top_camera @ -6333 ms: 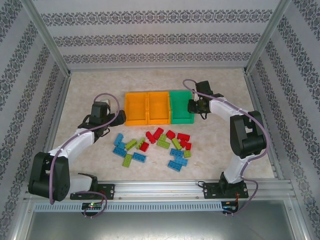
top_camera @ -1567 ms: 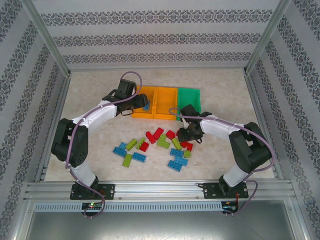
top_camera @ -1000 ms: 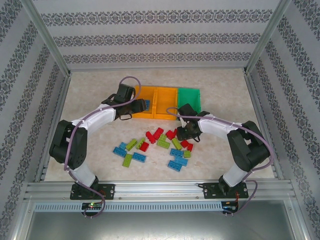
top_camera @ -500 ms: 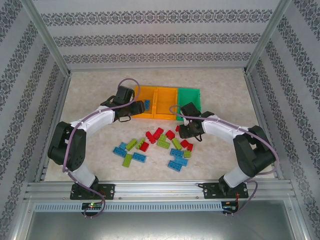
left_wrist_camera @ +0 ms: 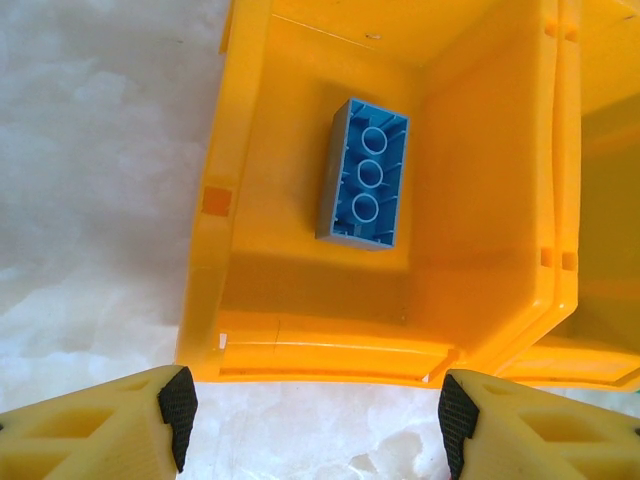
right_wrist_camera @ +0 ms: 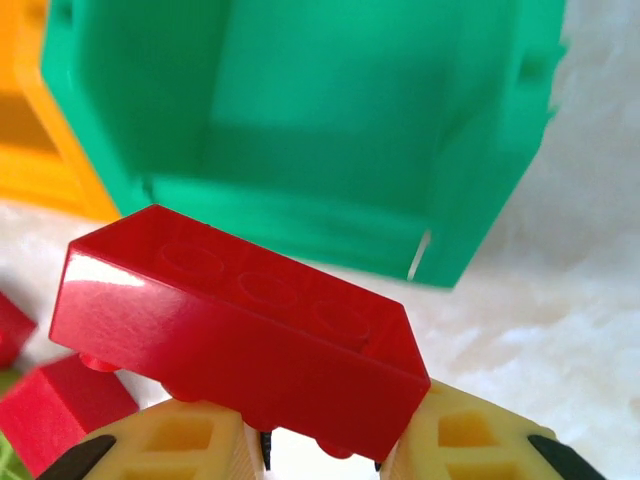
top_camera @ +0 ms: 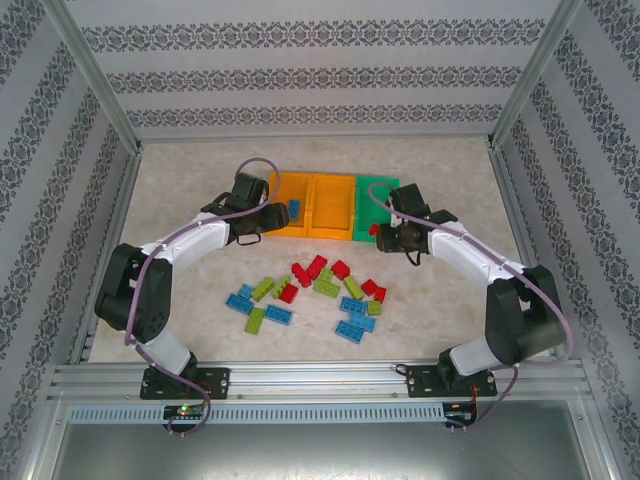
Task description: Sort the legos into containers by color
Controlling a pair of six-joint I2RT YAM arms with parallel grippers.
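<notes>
Red lego (right_wrist_camera: 240, 335) clamped in R gripper (right_wrist_camera: 320, 445) by green bin (right_wrist_camera: 300, 215) rim; L gripper (left_wrist_camera: 315, 425) apart at orange bin (left_wrist_camera: 330, 355) edge.

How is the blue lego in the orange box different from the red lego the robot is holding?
The blue lego lies loose on the floor of the orange box; the red lego is pinched in the right pincer, near the green box. The blue lego shows its hollow underside with three round tubes; the red lego shows a closed, shiny face. Both are long bricks.
</notes>
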